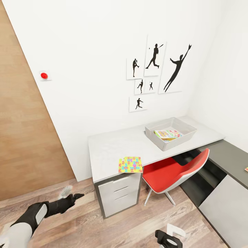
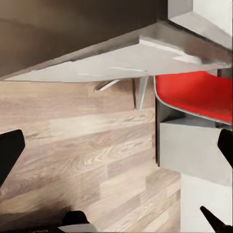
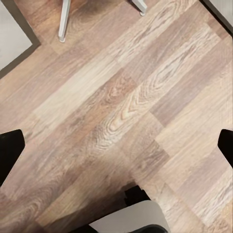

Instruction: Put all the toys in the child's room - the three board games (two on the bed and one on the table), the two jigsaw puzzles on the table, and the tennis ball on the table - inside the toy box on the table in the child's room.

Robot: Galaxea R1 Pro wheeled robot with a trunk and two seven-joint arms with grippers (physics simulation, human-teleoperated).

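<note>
The light grey toy box (image 1: 186,136) stands at the back right of the pale table (image 1: 110,148), with colourful printed board games (image 1: 167,134) lying flat inside it. One jigsaw puzzle (image 1: 130,164), a multicolour square, lies at the table's front edge above the white drawers. My left gripper (image 1: 72,193) hangs low over the floor, left of the drawers, open and empty (image 2: 116,148). My right gripper (image 1: 170,236) is near the floor in front of the chair, open and empty (image 3: 116,145). The tennis ball and the bed are out of view.
A red chair (image 1: 175,168) is tucked under the table beside the white drawers (image 1: 119,194). The lower dark grey section (image 1: 225,155) runs along the right, with a sliver of something coloured (image 1: 246,169) at the frame edge. A wooden door (image 1: 20,131) stands left. Wood-plank floor (image 1: 86,220) lies below.
</note>
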